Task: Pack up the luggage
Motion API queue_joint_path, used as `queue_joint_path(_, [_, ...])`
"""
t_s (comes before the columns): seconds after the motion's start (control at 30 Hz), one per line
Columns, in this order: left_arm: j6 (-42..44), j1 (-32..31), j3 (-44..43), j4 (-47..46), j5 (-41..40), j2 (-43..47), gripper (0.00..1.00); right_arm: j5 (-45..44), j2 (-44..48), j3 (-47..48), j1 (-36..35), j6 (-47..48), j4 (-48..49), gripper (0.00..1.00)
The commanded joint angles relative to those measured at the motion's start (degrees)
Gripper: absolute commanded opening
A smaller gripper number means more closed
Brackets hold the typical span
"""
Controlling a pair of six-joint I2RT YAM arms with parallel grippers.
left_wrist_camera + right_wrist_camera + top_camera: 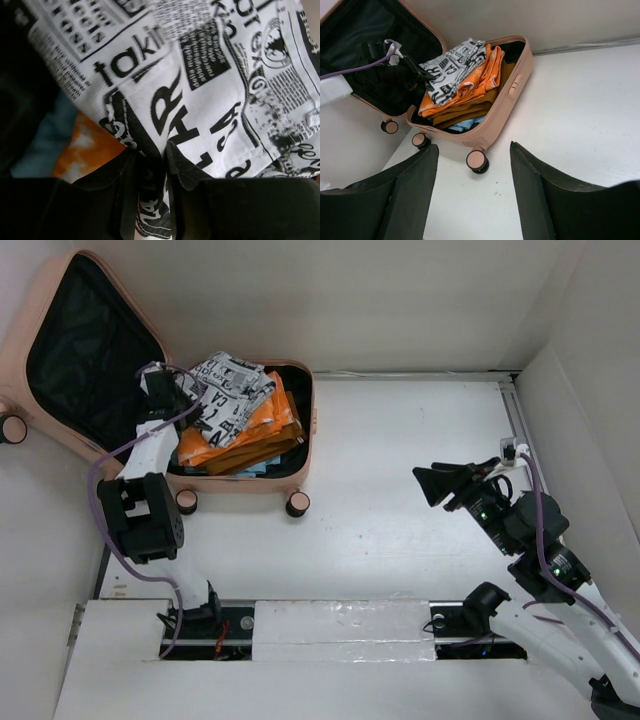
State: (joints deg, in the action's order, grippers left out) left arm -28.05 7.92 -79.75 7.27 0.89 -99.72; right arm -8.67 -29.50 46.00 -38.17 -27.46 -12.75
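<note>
The luggage (308,430) lies open at the upper left of the tabletop (400,440), lid flung back. The left hand (152,172) is nearly closed, a fold of newsprint cloth (232,390) between its fingers, atop the orange garments (265,430). The right hand (432,485) hangs partly open and empty at mid-right. The heap rises above the rim. If that fold snags on lifting away, I reckon the cloth drags out and fouls the lid.
</note>
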Motion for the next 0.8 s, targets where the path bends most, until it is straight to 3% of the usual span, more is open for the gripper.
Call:
queue_joint_path(0.0, [-3.94, 0.07, 1.52, 2.57, 2.72, 3.75, 0.21, 2.16, 0.67, 0.50, 0.29, -0.22, 3.44, 0.65])
queue_joint_path(0.13, [-6.39, 0.07, 7.74, 2.58, 3.24, 8.30, 0.24, 3.30, 0.05, 0.50, 0.29, -0.22, 4.49, 0.65])
queue_joint_path(0.23, [-8.59, 0.07, 11.44, 1.96, 3.25, 12.44, 0.43, 4.62, 0.05, -0.03, 0.29, -0.22, 5.02, 0.65])
queue_joint_path(0.37, [-11.40, 0.07, 19.16, 2.49, 1.50, 20.68, 0.48, 5.85, -1.08, -0.65, 0.29, -0.22, 5.72, 0.68])
queue_joint_path(0.53, [-11.77, -3.00, 21.83, 1.79, -18.15, 43.07, 0.57, 9.18, -2.67, -2.49, 0.29, 0.39, 6.77, 0.70])
queue_joint_path(0.6, [-10.80, -3.00, 19.38, 4.23, -23.88, 46.27, 0.59, 10.77, -3.98, -3.01, 0.29, 0.92, 7.56, 0.59])
queue_joint_path(0.63, [-10.19, -3.00, 18.06, 5.64, -30.53, 46.98, 0.59, 11.82, -3.99, -3.02, 0.29, 0.92, 8.18, 0.55])
queue_joint_path(0.67, [-10.18, -3.00, 16.65, 7.48, -33.90, 46.99, 0.59, 12.35, -3.99, -3.54, 0.29, 0.92, 8.71, 0.45])
queue_joint_path(0.73, [-8.43, -1.96, 11.23, 14.94, -41.45, 45.94, 0.61, 13.14, -5.13, -4.95, 0.29, 1.45, 9.23, 0.16])
queue_joint_path(0.77, [-8.42, -1.42, 11.19, 14.97, -43.40, 45.24, 0.61, 13.84, -5.13, -5.47, 0.29, 1.45, 10.19, 0.15])
